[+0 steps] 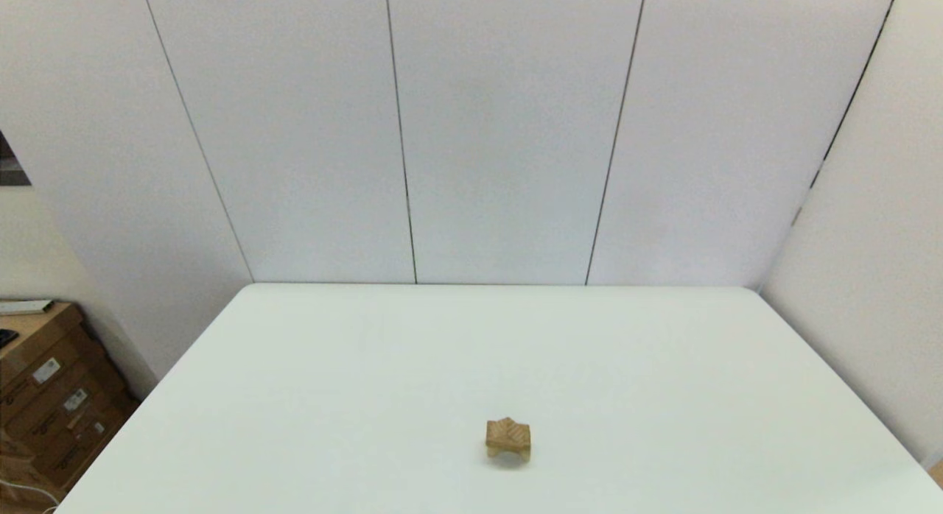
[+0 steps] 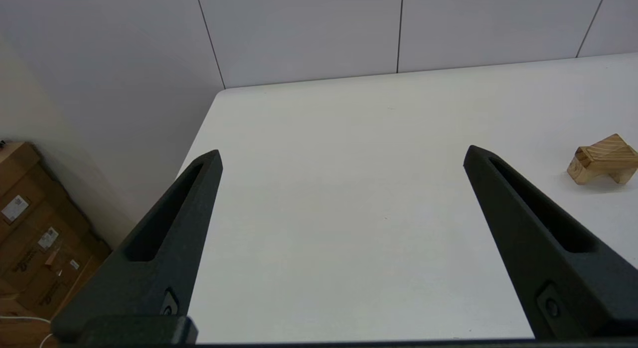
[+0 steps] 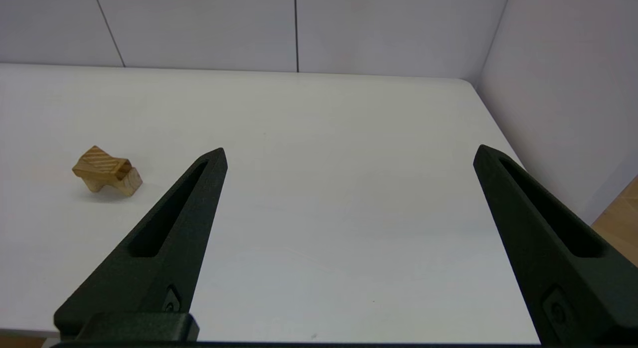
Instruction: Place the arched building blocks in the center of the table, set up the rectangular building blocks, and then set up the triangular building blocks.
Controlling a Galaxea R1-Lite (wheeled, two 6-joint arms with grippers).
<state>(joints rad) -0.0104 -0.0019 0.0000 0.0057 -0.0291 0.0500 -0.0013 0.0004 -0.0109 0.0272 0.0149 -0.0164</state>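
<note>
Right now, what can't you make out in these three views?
- Small light-wood block stack: too small in the head view to tell the rectangular slab from the arch beneath.
- Its far side: hidden by the stack itself in both wrist views.
- Both arms: outside the head view; open left gripper and right gripper show only fingers.

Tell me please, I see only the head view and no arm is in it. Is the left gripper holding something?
Observer: No. The left gripper is open and empty, above the bare table.
Operator: And the right one?
Observer: The right gripper is open and empty too.
Operator: Does the wooden stack have a gap below?
Observer: Yes. In the left wrist view the wooden stack stands on two short legs with a gap between them.
</note>
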